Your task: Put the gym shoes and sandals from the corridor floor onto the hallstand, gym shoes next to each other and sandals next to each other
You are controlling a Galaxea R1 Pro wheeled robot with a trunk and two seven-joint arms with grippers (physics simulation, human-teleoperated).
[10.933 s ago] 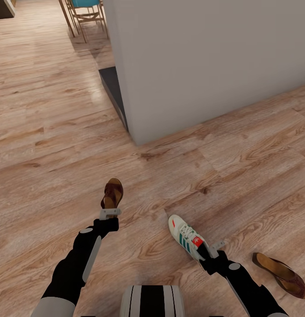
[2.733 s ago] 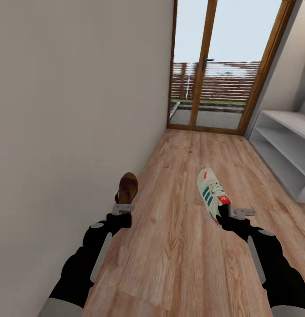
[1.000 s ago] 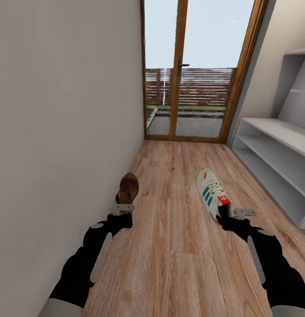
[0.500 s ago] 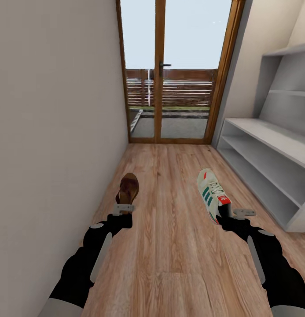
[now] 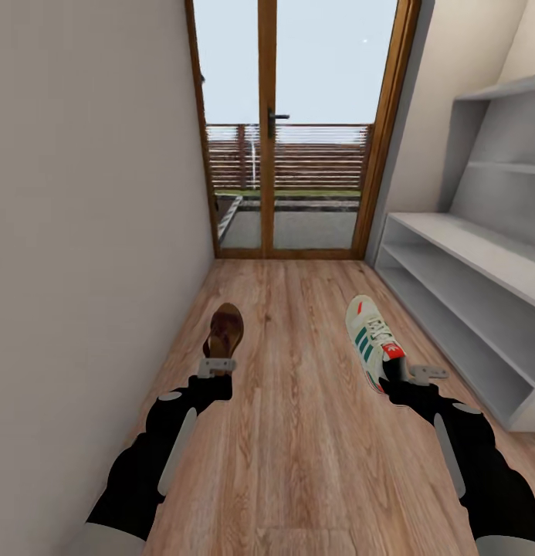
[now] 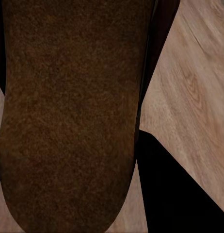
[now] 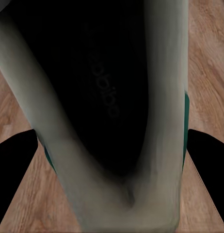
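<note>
Two black arms are seen, each fitted with a grey side strip and round grey cap. Light grey upper segments and pale grey fingers (image 5: 216, 366) are noted.

The corridor floor (image 5: 298, 432) runs ahead to a glass door (image 5: 298, 131) at its far end. A wall (image 5: 82, 216) stands along the left, and the shoe rack (image 5: 468, 286) stands against the right side, its shelves one above another. The left tool (image 5: 217, 366) holds a sandal (image 5: 225, 330) above the floor near the wall. To its right, nearer the rack, the right tool (image 5: 410, 376) holds a gym shoe (image 5: 369, 340).
</note>
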